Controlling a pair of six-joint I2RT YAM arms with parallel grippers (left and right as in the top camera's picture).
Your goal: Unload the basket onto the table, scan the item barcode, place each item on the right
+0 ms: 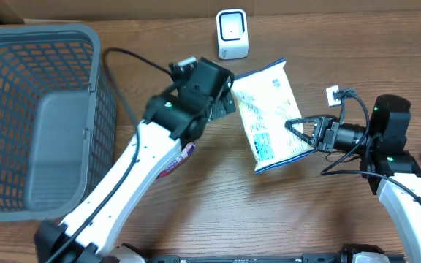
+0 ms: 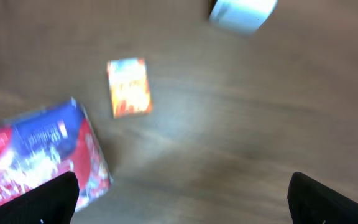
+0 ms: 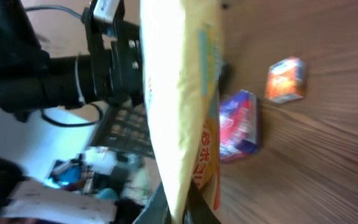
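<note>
Wood-grain table (image 1: 269,212) carries everything. Toward its near right, the right gripper (image 1: 296,133) has its fingers clamped on the edge of a white and yellow snack bag (image 1: 269,109). The right wrist view shows the bag edge-on, pinched between those fingers. From that grip the bag stretches toward the far edge, right of the table's centre, with blue print on its near end. Just left of the bag, the left gripper (image 2: 188,200) hangs over bare wood with its fingers spread wide; its own view is blurred. Under the left arm lies a red and blue packet (image 2: 36,162), with a small orange box (image 2: 129,87) near it. A grey mesh basket (image 1: 20,66) fills the left side. At the middle of the far edge stands a white scanner (image 1: 232,33), near the bag's far corner.
</note>
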